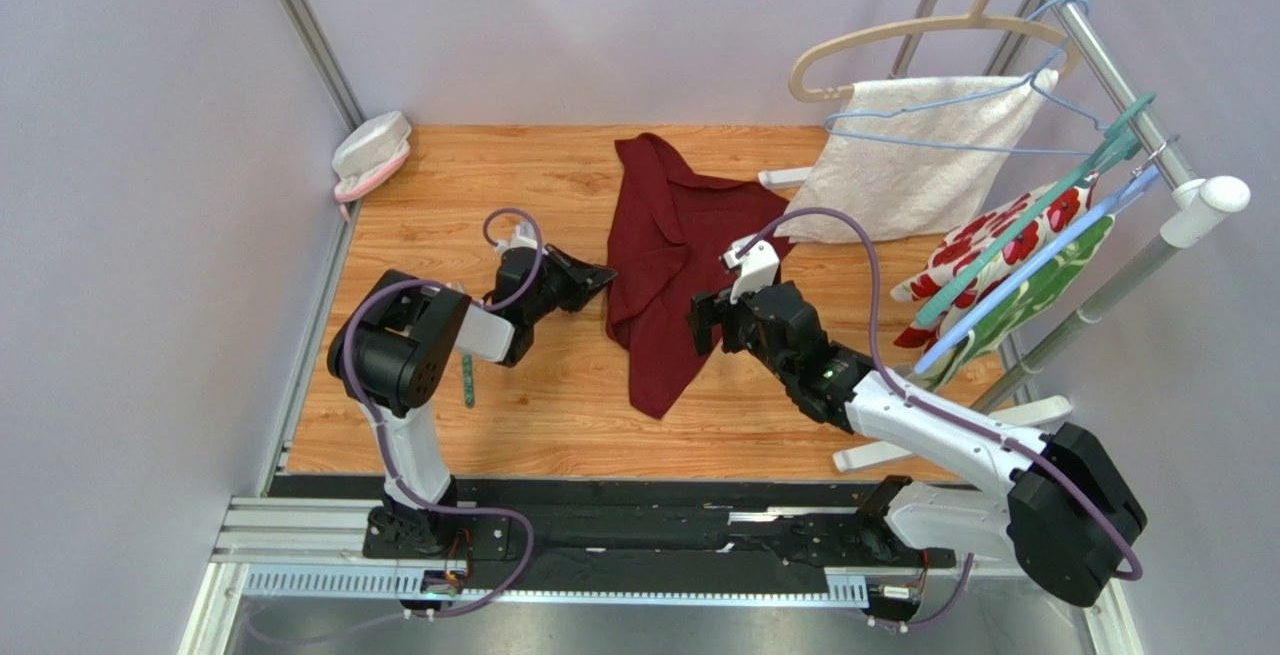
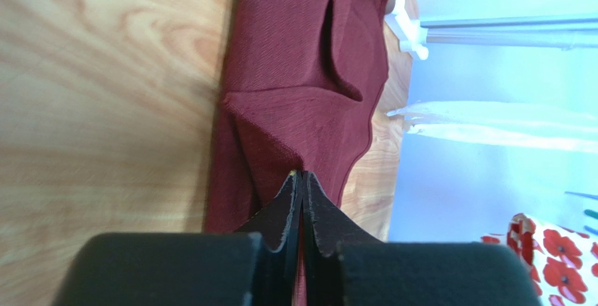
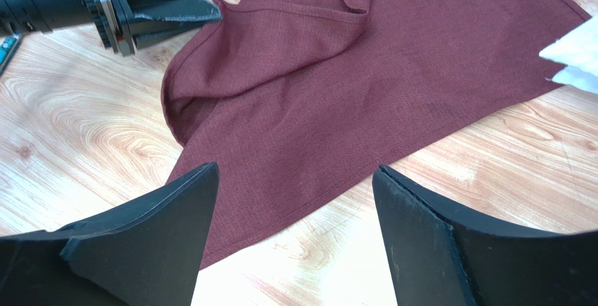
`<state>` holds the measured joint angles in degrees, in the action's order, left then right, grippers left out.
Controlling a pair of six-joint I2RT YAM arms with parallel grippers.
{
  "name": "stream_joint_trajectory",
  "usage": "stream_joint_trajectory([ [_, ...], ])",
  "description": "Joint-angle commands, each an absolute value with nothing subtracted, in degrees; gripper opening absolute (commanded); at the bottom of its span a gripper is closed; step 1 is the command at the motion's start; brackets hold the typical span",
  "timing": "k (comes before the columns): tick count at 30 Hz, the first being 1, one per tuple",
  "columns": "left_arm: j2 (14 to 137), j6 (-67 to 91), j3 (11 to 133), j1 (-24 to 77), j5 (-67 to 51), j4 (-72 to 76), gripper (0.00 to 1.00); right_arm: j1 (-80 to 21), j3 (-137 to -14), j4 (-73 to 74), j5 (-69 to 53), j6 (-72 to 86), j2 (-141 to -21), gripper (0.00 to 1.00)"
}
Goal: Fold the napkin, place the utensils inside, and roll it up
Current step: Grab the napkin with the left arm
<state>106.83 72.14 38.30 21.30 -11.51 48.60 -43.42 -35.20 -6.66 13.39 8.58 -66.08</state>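
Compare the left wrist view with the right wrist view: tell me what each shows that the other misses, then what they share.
Left wrist only: a close look from behind at the left gripper, shut on a raised fold of the napkin, and a red-flowered cloth in the lower right corner. Right wrist only: the right gripper, jaws wide apart and gripping nothing, with a corner of the napkin showing between them. Both: the maroon napkin lying rumpled on the wooden table, with the left gripper at its edge.

2 arms reaching toward centre, left hand [image 1: 607,277] fingers pressed together, right hand [image 1: 703,322] fingers spread wide
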Motion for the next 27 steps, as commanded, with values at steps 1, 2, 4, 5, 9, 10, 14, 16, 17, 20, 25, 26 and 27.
stream_joint_trajectory([
  [1,103.12,67.25,40.08,20.31,-11.34,49.22,0.0,-43.33,-37.35,-7.29,14.41,8.44,-65.21,0.85],
  [2,101.88,66.28,39.9,19.69,-10.64,48.44,0.0,-43.33,-37.35,-7.12,14.68,8.44,-65.04,0.85],
  [4,97.59,62.59,39.9,17.5,-10.02,44.33,0.0,-43.33,-37.35,-6.94,15.03,8.35,-65.04,0.85],
  [5,96.08,61.27,39.9,16.62,-9.24,42.82,0.0,-43.24,-37.35,-6.94,15.12,8.35,-65.13,0.85],
  [9,89.49,54.25,39.9,11.96,-7.3,35.96,0.0,-43.24,-38.23,-6.33,14.68,8.35,-66.62,0.84],
  [10,86.95,53.27,39.47,10.91,-6.69,33.77,0.0,-43.33,-38.49,-6.24,14.42,8.35,-67.49,0.84],
  [14,81.48,48.96,38.15,5.29,-2.73,28.57,0.0,-43.42,-39.55,-7.03,11.0,9.75,-70.39,0.83],
  [16,80.86,45.45,39.28,3.96,-3.25,24.81,0.0,-43.42,-41.13,-7.29,9.41,11.68,-73.45,0.83],
  [17,81.12,43.53,40.94,3.26,-4.64,23.22,0.0,-43.42,-42.09,-7.12,7.4,12.47,-74.69,0.83],
  [20,82.61,42.63,42.27,0.89,-8.51,21.53,0.0,-44.21,-46.39,-6.33,5.37,14.59,-81.53,0.82],
  [25,86.03,41.75,44.47,-2.37,-10.98,21.53,0.0,-46.66,-54.65,-5.71,4.93,17.22,-92.26,0.81],
  [26,86.65,41.57,45.52,-2.81,-12.29,21.45,0.0,-46.76,-55.97,-5.63,4.31,17.84,-94.03,0.81],
  [27,87.1,41.49,45.96,-2.99,-13.0,21.53,0.0,-46.76,-56.94,-5.54,3.61,18.54,-97.7,0.81],
])
